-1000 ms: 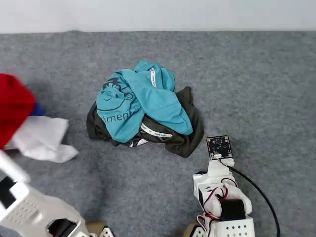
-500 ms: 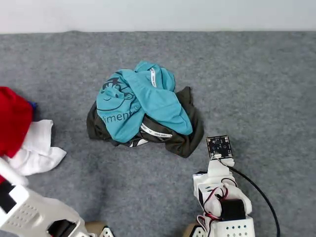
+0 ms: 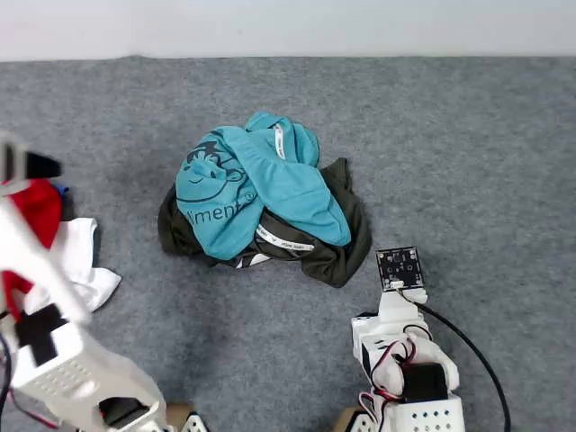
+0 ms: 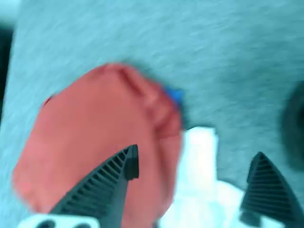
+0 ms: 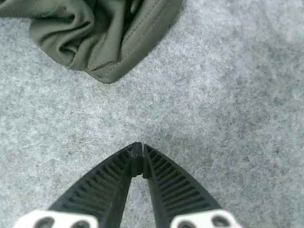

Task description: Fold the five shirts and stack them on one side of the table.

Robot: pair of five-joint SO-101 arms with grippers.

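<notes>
**Sup:** Status? Start at the left.

**Op:** At the left edge of the table (image 3: 468,162) I've got my left arm (image 3: 67,378) standing over it, blurred in the high view. Under it is the red shirt (image 3: 36,207), bunched. A bit of blue cloth (image 3: 58,191) sits at its far side & the white shirt (image 3: 76,261) touches it on the near side. All three lie hard against the left border.

**Sup:** Left gripper?

**Op:** The left gripper (image 4: 195,159) is spread wide w/ nothing in it. It hangs above where red meets white.

**Sup:** Middle?

**Op:** The teal shirt (image 3: 252,189) is crumpled on top of the dark shirt (image 3: 337,243), one heap. It's well apart from the red/white lot, w/ a strip of grey table between. The table's far edge runs along the pale wall (image 3: 288,27), & table shows between it & the heap.

**Sup:** Right side?

**Op:** My right arm (image 3: 400,360) is at the near edge, just this side of the heap's dark hem. The right gripper (image 5: 137,164) is pinched shut on nothing. Its tips are over felt, the hem near but not touching. A broad run of table lies right of the heap & arm.

**Sup:** Vs. a sec ago?

**Op:** The white shirt has drawn in toward the left edge; it reached further toward the middle before. Less red shows, since the left arm swung up across it. Heap & right arm are the same.
</notes>
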